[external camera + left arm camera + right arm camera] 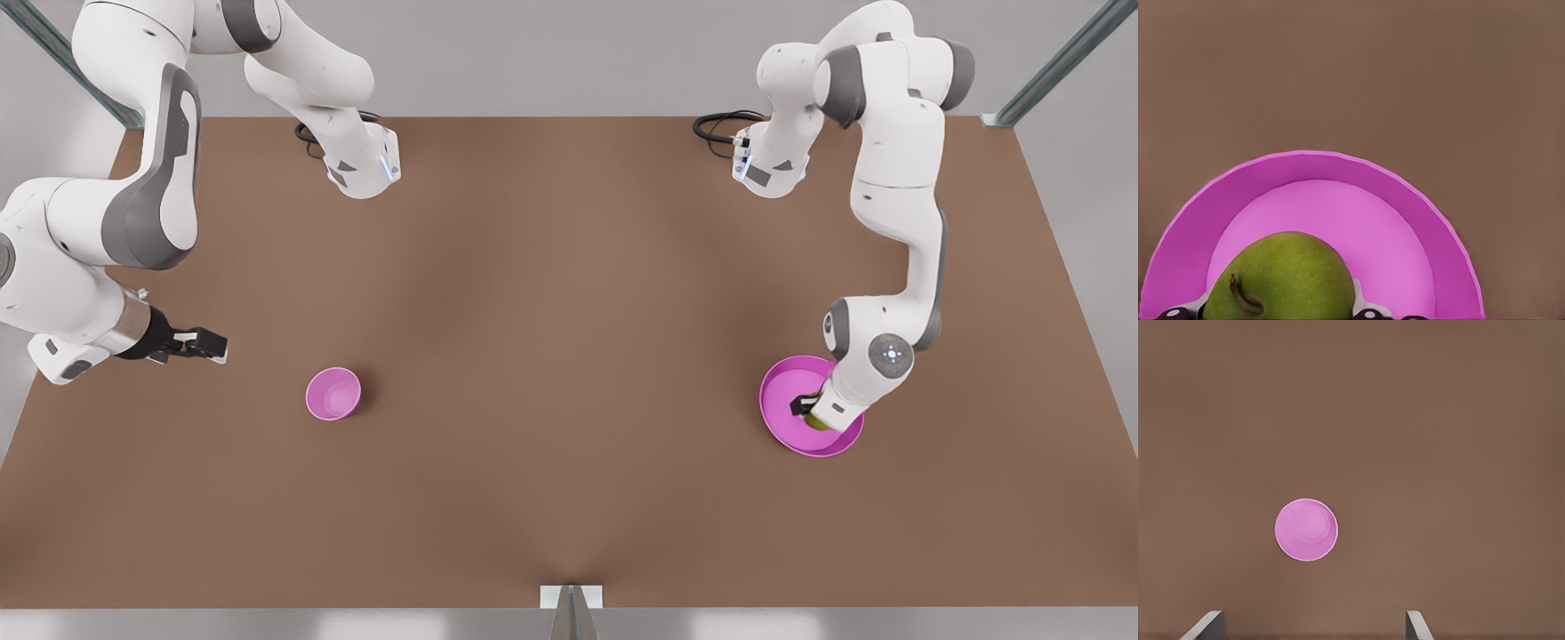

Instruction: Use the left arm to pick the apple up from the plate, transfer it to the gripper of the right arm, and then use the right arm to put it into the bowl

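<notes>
Apple [819, 421] sits on the plate [782, 411] at the front view's right, mostly hidden under the left tool [807, 409], which is down in the plate right over it. Right tool [209, 344] waits at the front view's left, above the worktop [569, 356], with the bowl [333, 393] near its tips and a little off to one side.

Left wrist view — apple [1281, 277] lies directly ahead of the tool between its two fingers [1365, 308], stem facing the camera, plate [1431, 227] rim curving beyond it. Fingers flank the fruit on both sides; whether they are clenched on it or merely beside it, cannot tell.

Right wrist view — fingertips [1205, 627] spread wide, released, nothing between them; bowl [1306, 529] stands on the worktop ahead of the tool, well apart.

Handling, as a judgement: apple looks rigid, light, smooth-skinned and round, so likely to slip or roll. Best hold is across its widest girth, pads on opposite sides, leaving part of the fruit exposed for the right tool at the handover.
</notes>
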`<act>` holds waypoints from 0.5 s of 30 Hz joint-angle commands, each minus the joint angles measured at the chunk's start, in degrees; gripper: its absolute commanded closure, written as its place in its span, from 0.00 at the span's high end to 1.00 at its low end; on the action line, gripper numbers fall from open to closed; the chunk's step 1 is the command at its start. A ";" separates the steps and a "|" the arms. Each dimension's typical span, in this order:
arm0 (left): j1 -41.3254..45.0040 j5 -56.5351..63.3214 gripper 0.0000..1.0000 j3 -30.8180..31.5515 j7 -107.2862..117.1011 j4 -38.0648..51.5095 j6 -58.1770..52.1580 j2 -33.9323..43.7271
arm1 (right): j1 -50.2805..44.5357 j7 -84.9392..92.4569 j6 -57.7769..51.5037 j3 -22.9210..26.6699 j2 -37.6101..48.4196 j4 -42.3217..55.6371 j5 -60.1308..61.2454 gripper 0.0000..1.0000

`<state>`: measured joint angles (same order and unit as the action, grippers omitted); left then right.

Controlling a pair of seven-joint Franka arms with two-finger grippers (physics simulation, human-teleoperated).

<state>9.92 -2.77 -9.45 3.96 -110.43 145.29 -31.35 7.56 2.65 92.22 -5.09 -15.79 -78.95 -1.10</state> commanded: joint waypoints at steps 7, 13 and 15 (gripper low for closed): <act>13.81 -4.25 0.81 1.88 6.50 9.27 -14.95 7.88 | -0.09 0.51 -0.02 -0.01 0.06 0.12 0.05 1.00; 15.74 -31.74 0.81 14.28 -20.09 11.90 -14.77 8.67 | -0.62 -2.21 -0.02 -1.33 0.24 0.29 9.34 1.00; 15.92 -45.48 0.81 15.86 -37.34 14.19 -13.72 7.00 | 0.43 -5.90 0.50 -0.80 -2.13 -0.32 22.97 1.00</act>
<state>25.86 -33.71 5.88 -0.17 -96.39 132.56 -24.44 7.88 1.96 92.41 -6.06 -17.57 -79.79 11.54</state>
